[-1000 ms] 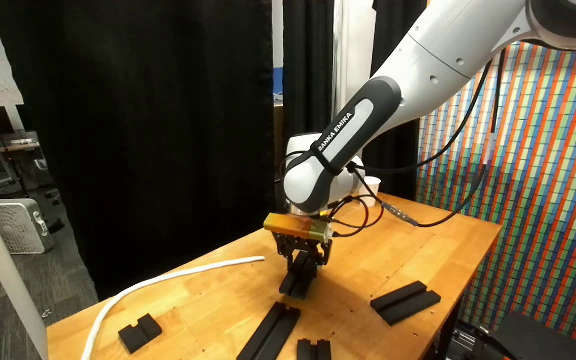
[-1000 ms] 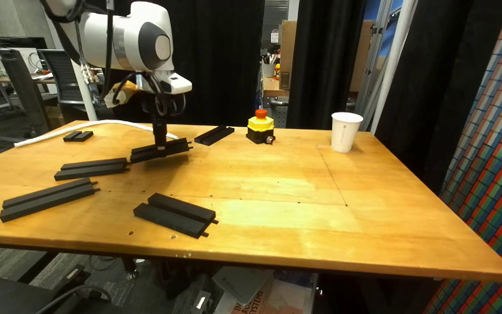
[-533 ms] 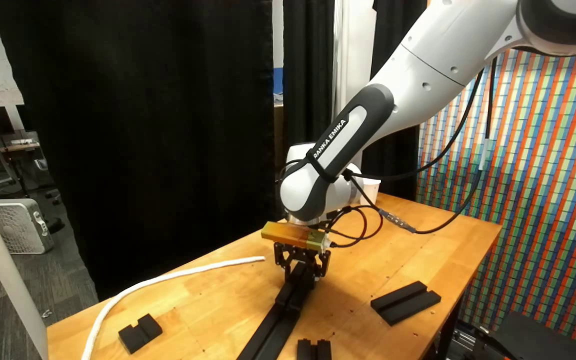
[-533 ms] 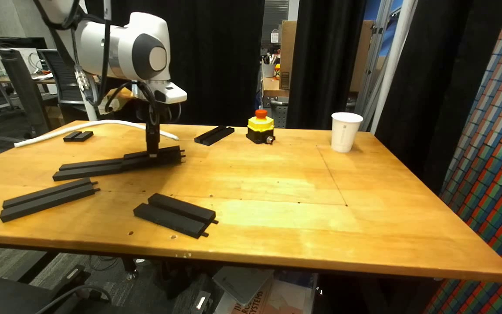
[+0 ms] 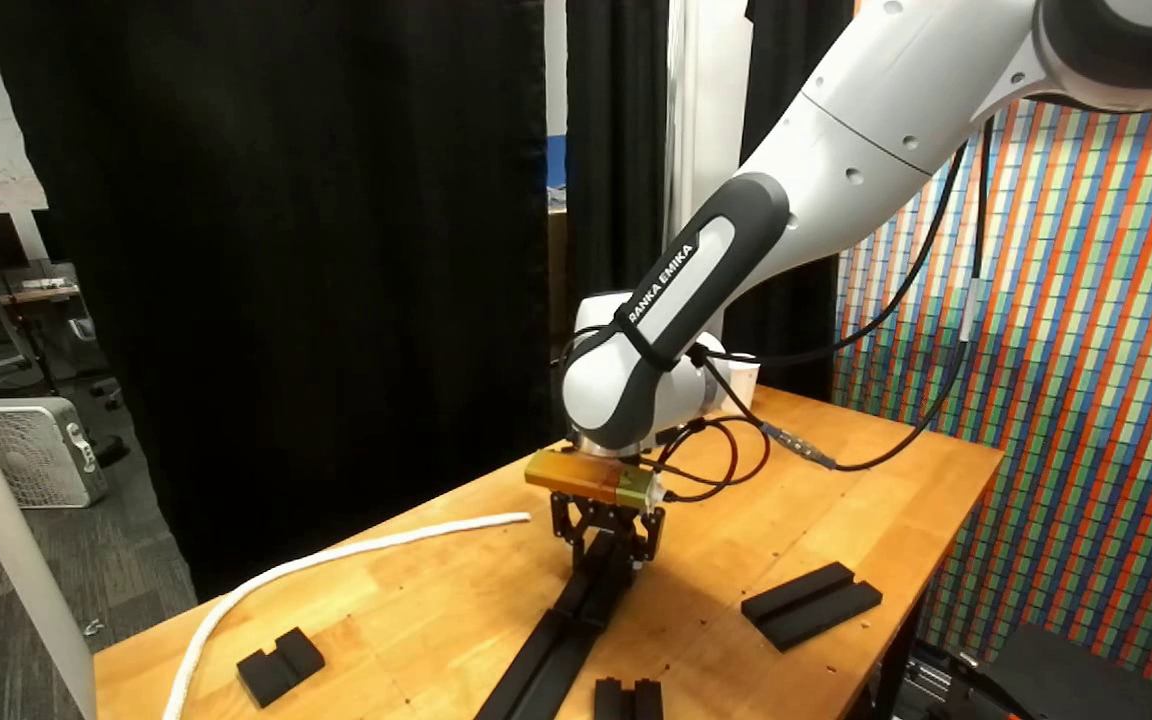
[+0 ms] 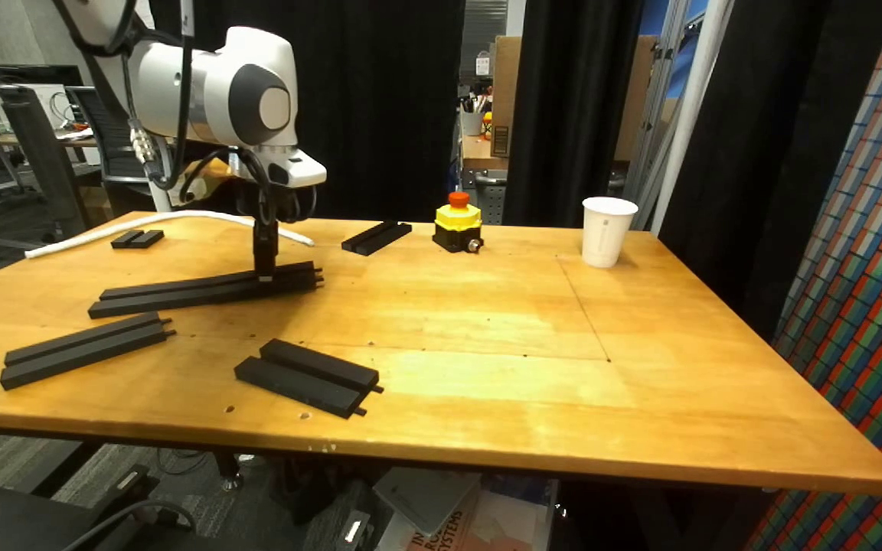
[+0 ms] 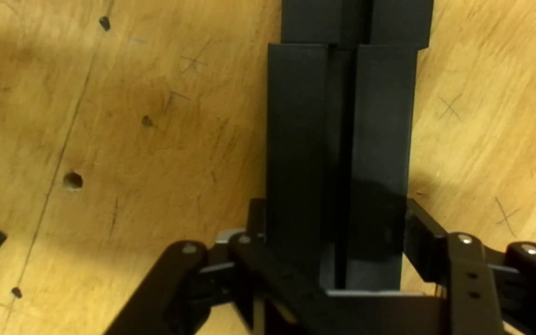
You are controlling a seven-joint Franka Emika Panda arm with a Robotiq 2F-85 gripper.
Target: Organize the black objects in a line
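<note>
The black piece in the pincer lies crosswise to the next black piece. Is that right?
Not crosswise: the wrist view shows the gripped piece lying end to end with the next black piece, nearly in line; the pincer does hold it.

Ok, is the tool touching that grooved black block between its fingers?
Touching: the wrist view shows the tool's fingers against both sides of the grooved black block.

Matt blocks [image 6: 297, 383], faintly glossy wooden tabletop [image 6: 487, 398]
</note>
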